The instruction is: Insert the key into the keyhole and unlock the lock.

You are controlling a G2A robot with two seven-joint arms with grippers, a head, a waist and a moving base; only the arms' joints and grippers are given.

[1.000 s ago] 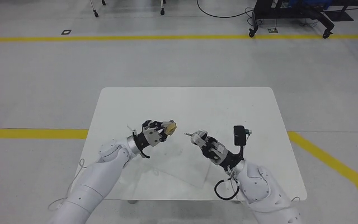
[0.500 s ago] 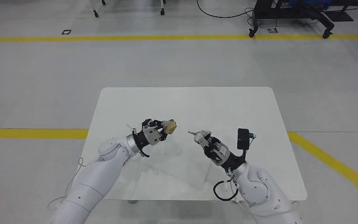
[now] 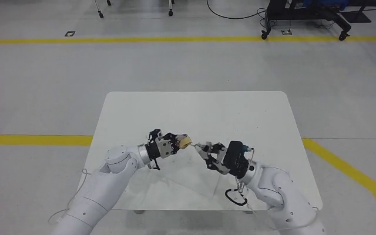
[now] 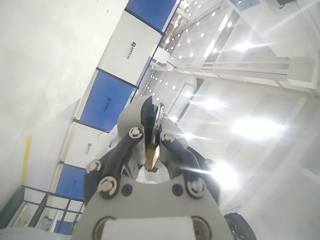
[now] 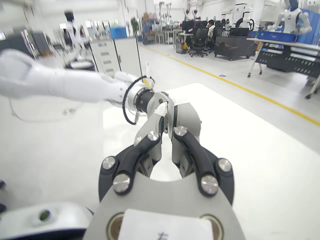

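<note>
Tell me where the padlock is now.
Top view: the padlock sits clamped in the left gripper over the table's middle, facing the key held by the right gripper close beside it.

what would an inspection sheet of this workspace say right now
surface: white table, both arms held over its near half
job's things: brass lock in the left gripper; key in the right gripper, tip close to the lock, insertion cannot be told
clutter: nothing seen
grippers: both shut, facing each other
cables: black loop by the right wrist; floor cable beyond
surroundings: yellow floor lines, wheeled cart
</note>
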